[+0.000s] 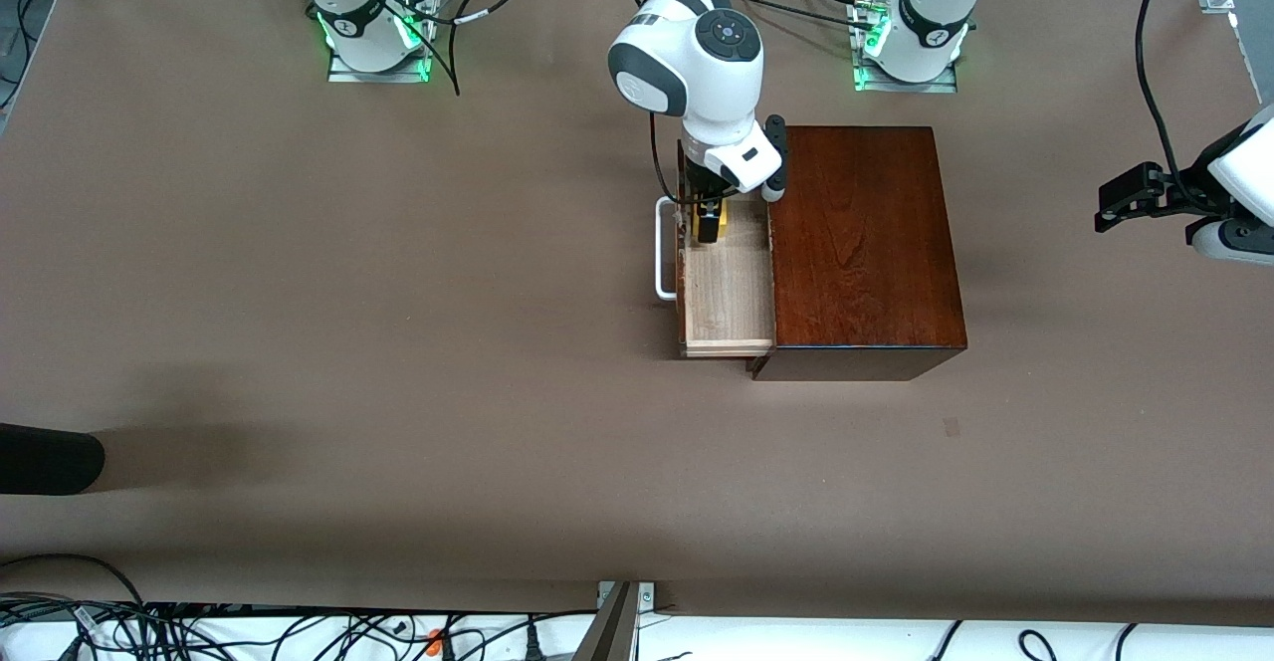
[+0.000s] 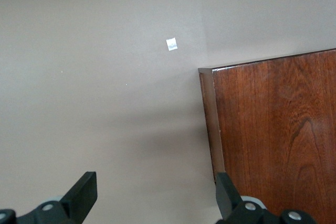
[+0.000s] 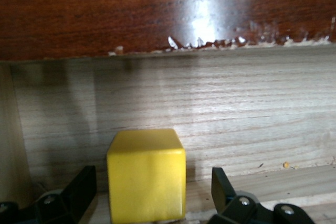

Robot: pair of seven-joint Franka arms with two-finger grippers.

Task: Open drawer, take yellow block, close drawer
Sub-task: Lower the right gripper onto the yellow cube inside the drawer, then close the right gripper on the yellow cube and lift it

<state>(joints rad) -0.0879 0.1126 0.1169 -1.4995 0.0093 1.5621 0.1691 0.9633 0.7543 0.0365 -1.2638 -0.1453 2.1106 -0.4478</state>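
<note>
The brown table (image 1: 398,342) carries the dark wooden box (image 1: 861,243), its drawer (image 1: 727,293) pulled open.

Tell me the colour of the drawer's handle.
White. The handle on the open drawer shows best in the front view.

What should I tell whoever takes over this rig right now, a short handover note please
Right gripper: open, down inside the pulled-out drawer, fingers either side of the yellow block, not closed on it yet.
Left gripper: open, holding nothing, waiting over the table by the wooden box at the left arm's end.
Done: drawer opened.
Left: grip the block, lift it out, push the drawer shut by its white handle.
</note>
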